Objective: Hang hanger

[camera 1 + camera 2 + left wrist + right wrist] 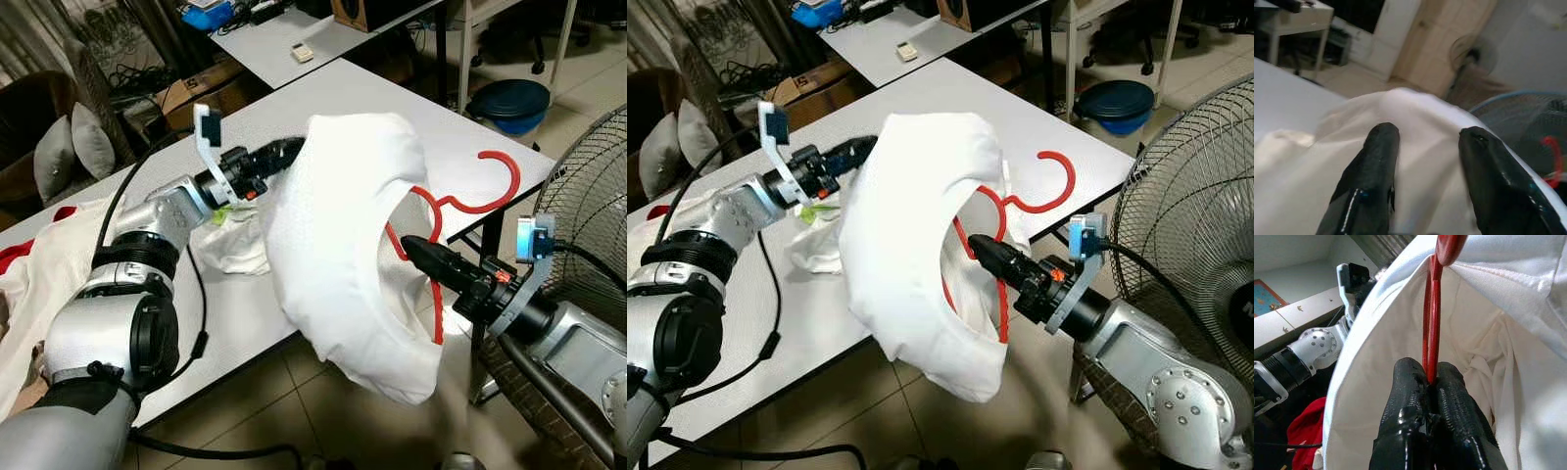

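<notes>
Meanwhile, right gripper [1432, 382] pinches the red plastic hanger [468, 204] inside a white cotton shirt [333, 245]; left gripper [1430, 142], fingers apart, presses cloth, wrist view reveals.

The thin red plastic hanger [431, 220] sits partly inside a bunched white cloth garment [338, 245], held up over the edge of the white table [411, 98]; its open hook pokes out above the tabletop, curling upward.
</notes>
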